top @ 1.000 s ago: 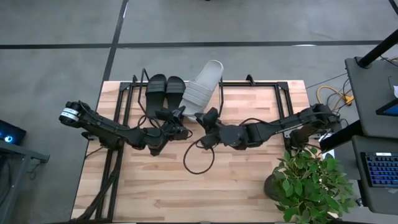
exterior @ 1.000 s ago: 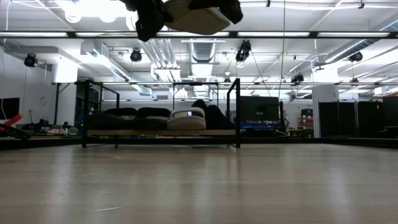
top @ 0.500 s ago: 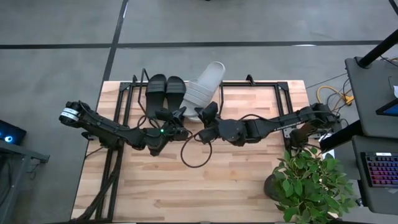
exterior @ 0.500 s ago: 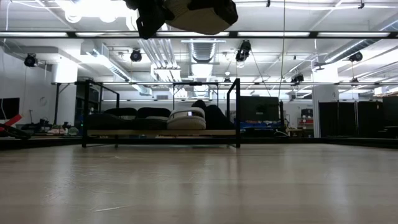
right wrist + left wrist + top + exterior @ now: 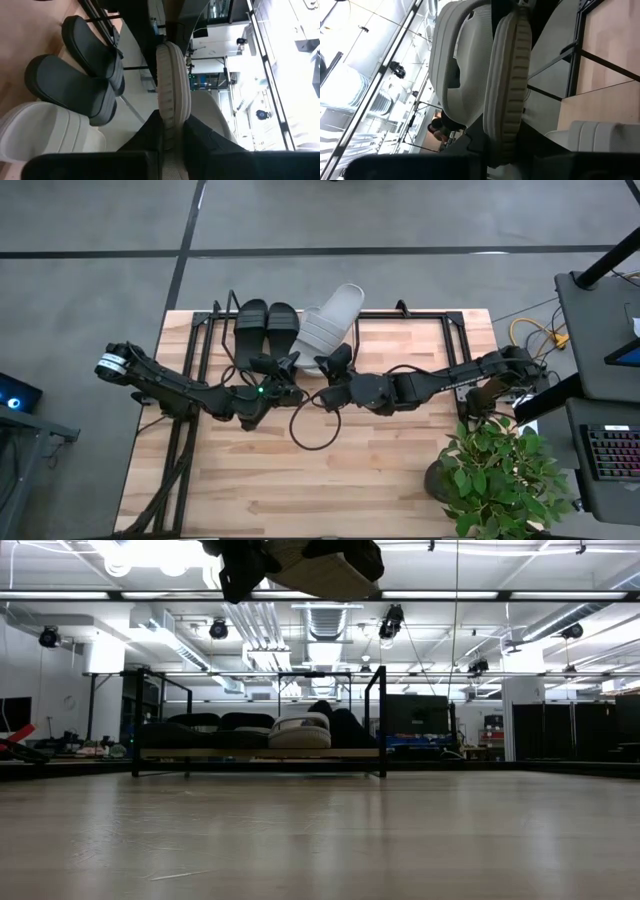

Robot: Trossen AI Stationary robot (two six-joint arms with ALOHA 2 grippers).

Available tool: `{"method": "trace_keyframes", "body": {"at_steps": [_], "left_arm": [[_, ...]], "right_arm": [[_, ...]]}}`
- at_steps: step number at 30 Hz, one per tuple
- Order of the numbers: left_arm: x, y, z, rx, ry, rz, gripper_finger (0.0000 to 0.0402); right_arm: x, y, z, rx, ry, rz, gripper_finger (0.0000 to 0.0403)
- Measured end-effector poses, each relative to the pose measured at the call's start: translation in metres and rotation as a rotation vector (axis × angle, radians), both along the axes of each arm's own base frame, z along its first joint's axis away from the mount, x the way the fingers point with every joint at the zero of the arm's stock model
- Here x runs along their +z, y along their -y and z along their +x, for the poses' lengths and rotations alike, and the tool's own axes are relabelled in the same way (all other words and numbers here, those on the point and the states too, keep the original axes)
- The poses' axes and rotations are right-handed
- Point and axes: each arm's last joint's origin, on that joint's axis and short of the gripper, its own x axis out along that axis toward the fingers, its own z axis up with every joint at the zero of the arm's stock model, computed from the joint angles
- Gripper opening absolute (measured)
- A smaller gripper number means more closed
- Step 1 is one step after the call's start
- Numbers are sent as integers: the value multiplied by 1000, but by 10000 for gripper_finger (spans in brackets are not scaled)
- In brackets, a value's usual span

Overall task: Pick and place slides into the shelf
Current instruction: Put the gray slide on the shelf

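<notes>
Overhead, both claws' fingertips show at the near end of the grey slide; right claw [image 5: 172, 132] is pinched on the lifted grey slide's [image 5: 335, 310] sole edge, left claw [image 5: 290, 365] grip unclear.

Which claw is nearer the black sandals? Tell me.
Left. The left claw sits just before the black sandals; the right claw is farther aside, gripping the raised grey sandal.

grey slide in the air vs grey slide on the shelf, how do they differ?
The held grey slide is lifted, tilted and pinched at its toe by the right gripper; the shelved grey slide lies flat on the shelf beside the black pair, untouched. Held one juts over the back rail; shelved one sits within. Both light grey, same ribbed style.
</notes>
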Motion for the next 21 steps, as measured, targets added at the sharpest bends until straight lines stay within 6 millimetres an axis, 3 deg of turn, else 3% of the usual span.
{"method": "trace_keyframes", "body": {"at_steps": [16, 21], "left_arm": [[0, -1, -3, 63, -1, -7, 58], [0, 0, -4, 103, -5, -9, 99]], "right_arm": [[1, 1, 0, 23, 5, 10, 33], [2, 2, -1, 12, 2, 7, 33]]}}
